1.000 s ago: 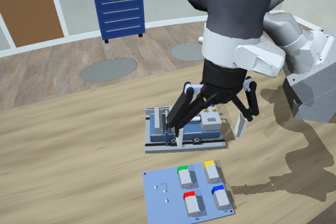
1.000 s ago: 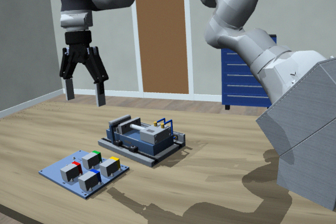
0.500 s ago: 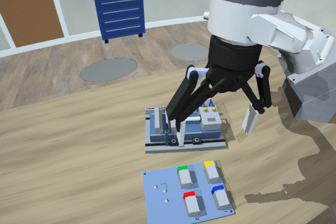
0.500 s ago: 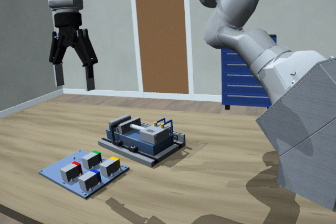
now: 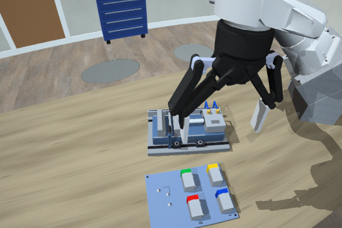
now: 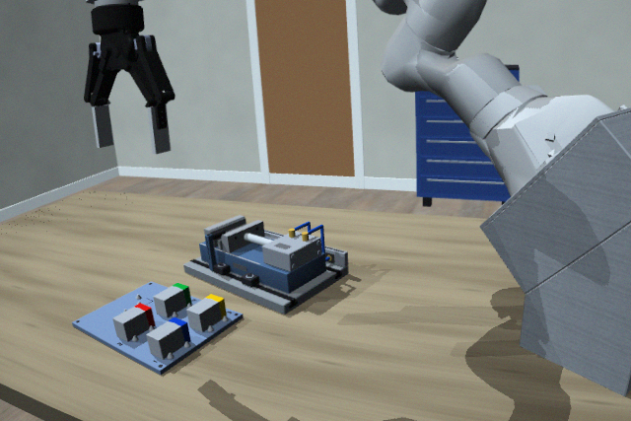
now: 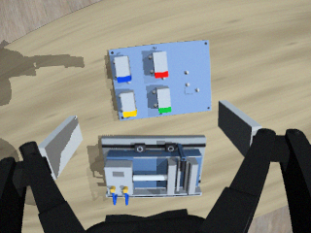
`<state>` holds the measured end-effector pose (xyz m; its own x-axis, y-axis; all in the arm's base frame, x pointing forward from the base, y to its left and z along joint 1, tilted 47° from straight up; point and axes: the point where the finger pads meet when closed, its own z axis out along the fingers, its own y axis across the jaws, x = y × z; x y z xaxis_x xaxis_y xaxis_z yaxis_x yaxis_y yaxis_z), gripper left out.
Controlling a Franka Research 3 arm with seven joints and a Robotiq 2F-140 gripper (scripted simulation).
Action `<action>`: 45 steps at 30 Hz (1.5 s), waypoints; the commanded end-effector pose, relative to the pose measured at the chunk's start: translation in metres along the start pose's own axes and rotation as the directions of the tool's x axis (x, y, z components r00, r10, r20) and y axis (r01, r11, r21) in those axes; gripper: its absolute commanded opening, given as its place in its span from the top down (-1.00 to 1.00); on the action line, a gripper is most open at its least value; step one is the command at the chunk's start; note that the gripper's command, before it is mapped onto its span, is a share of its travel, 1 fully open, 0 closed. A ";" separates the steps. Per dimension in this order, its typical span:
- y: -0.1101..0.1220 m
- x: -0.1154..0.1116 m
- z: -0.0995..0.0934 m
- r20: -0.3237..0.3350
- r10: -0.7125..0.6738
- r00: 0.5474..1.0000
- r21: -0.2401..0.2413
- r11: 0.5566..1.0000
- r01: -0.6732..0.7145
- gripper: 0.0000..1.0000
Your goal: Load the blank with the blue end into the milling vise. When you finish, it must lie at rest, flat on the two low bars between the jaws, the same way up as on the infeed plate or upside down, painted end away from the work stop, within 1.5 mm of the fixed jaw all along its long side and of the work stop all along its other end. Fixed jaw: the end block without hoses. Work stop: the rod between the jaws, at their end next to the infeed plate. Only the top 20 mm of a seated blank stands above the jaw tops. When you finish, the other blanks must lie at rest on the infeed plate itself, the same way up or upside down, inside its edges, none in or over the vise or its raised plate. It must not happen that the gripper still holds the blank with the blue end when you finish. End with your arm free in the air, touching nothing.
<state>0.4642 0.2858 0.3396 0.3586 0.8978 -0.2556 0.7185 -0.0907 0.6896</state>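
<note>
The blank with the blue end (image 5: 224,200) lies on the light-blue infeed plate (image 5: 190,195) at its near right corner; it also shows in the exterior view (image 6: 167,337) and in the wrist view (image 7: 122,69). The milling vise (image 5: 187,130) stands beyond the plate, jaws apart and nothing between them, also in the exterior view (image 6: 267,255) and the wrist view (image 7: 155,169). My gripper (image 6: 129,133) is open and empty, high above the table over the vise and plate; it also shows in the top view (image 5: 220,122).
On the plate lie the green-ended blank (image 5: 188,180), the yellow-ended blank (image 5: 214,174) and the red-ended blank (image 5: 194,206). A blue drawer cabinet (image 5: 119,6) stands on the floor behind. The grey robot base (image 6: 565,253) stands at the table's right.
</note>
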 end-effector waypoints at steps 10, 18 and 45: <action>-0.002 -0.002 -0.009 0.023 -0.015 1.000 0.007 1.000 0.015 -1.00; -0.003 -0.007 0.000 0.023 -0.015 1.000 0.007 1.000 0.015 -1.00; -0.003 -0.008 0.005 0.023 -0.015 1.000 0.007 1.000 0.015 -1.00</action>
<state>0.4612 0.2770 0.3355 0.3672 0.8871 -0.2798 0.7273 -0.0863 0.6808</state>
